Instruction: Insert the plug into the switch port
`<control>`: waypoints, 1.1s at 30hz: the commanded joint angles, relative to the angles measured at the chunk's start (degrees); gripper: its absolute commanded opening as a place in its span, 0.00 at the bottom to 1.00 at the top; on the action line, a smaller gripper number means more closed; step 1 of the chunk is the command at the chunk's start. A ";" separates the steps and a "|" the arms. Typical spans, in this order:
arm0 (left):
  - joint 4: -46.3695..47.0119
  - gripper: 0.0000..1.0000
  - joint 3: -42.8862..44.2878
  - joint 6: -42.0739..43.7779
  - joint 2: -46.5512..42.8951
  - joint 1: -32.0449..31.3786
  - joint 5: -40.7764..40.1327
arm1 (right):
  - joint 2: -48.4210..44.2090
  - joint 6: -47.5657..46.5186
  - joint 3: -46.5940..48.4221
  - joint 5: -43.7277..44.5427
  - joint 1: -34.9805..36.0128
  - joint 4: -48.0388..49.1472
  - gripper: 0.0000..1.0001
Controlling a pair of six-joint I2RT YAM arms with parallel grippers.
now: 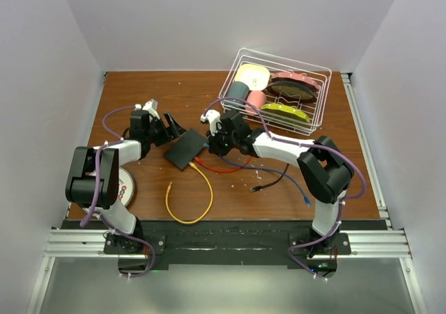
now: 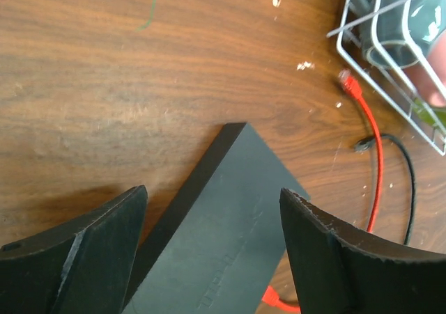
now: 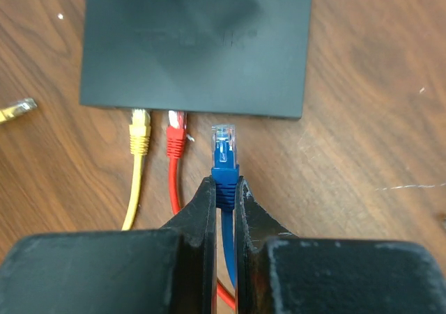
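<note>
Nothing legible in any view. The switch [image 3: 197,21] carries a faint raised logo [image 3: 191,39] on its lid, black on black, letters too dim to make out (left wrist view no clearer). The round disc [image 1: 125,187] shows small coloured marks, too small to read.

Top cam: high behind near edge of brown wooden table [image 1: 139,91], looks down | left wrist: close, steep down on corner of flat matte-black rectangular switch box [image 2: 223,237] | right wrist: close, faces its socket edge | shared: box in all three
</note>
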 commanded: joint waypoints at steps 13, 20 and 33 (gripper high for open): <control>7.85 0.63 -5.57 2.90 2.52 0.34 4.91 | 5.34 5.32 -1.81 -2.39 0.57 6.57 0.00; 7.06 0.54 -6.37 2.99 1.37 0.34 5.00 | 6.58 5.58 -1.72 -2.12 1.00 6.21 0.00; 6.97 0.55 -6.98 1.50 1.02 0.34 3.85 | 8.77 6.81 -0.40 -1.25 1.80 3.57 0.00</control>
